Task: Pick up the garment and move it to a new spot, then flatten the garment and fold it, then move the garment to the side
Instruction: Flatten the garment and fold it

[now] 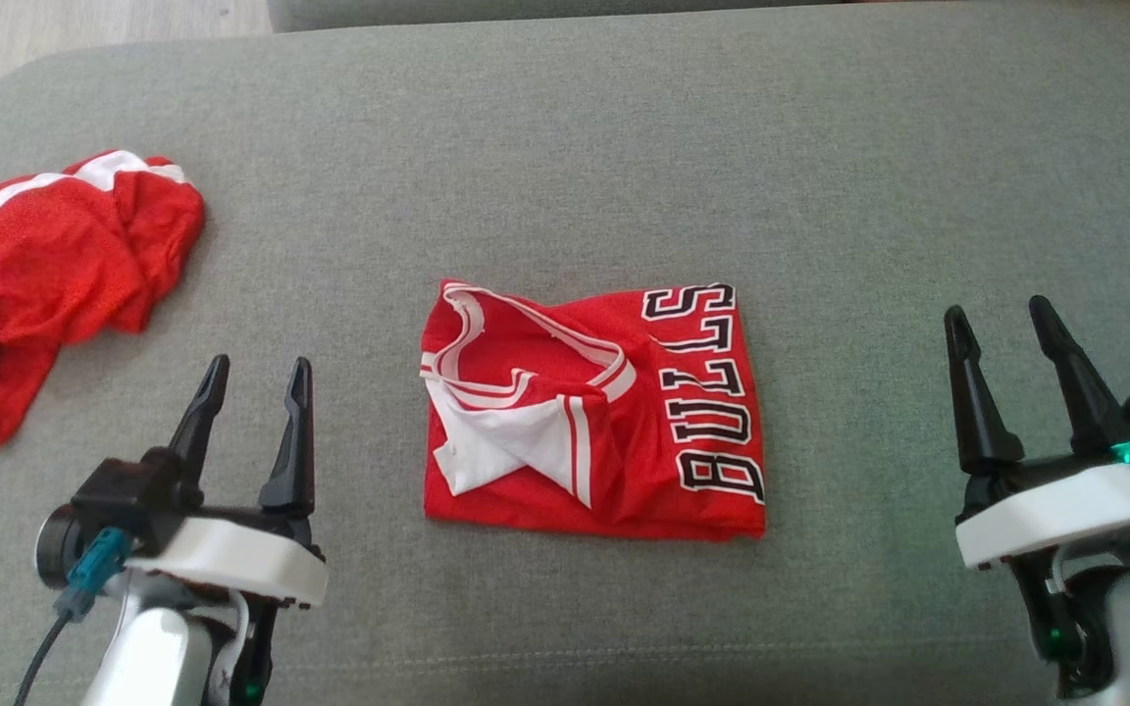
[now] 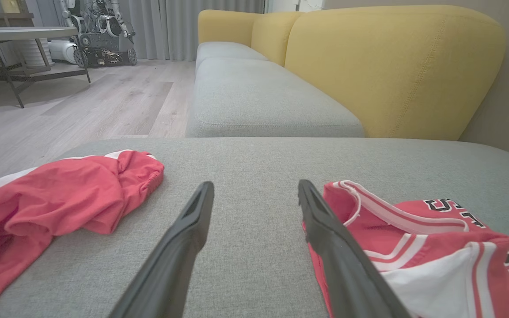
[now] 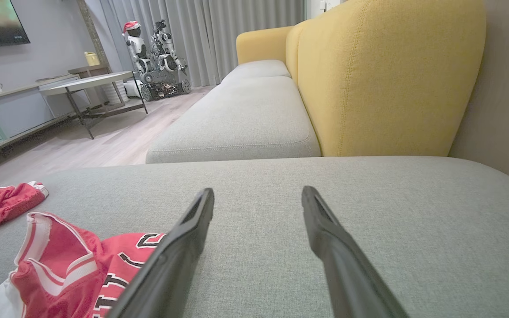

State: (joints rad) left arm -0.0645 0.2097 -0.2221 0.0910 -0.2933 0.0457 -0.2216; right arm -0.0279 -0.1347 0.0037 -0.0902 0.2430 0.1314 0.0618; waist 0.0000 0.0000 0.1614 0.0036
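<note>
Our jersey (image 1: 594,412) lies folded at the middle of the seat (image 1: 565,147), so we judge the flattening and folding done, with only the move aside left. Our left claw (image 1: 261,365) hangs wide and empty over the seat's near left, and our right claw (image 1: 997,309) likewise over its near right. Crumpled shorts (image 1: 45,284) sit at the seat's left edge.

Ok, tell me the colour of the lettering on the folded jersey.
Black letters outlined in white, on the red jersey; the head view shows them best.
</note>
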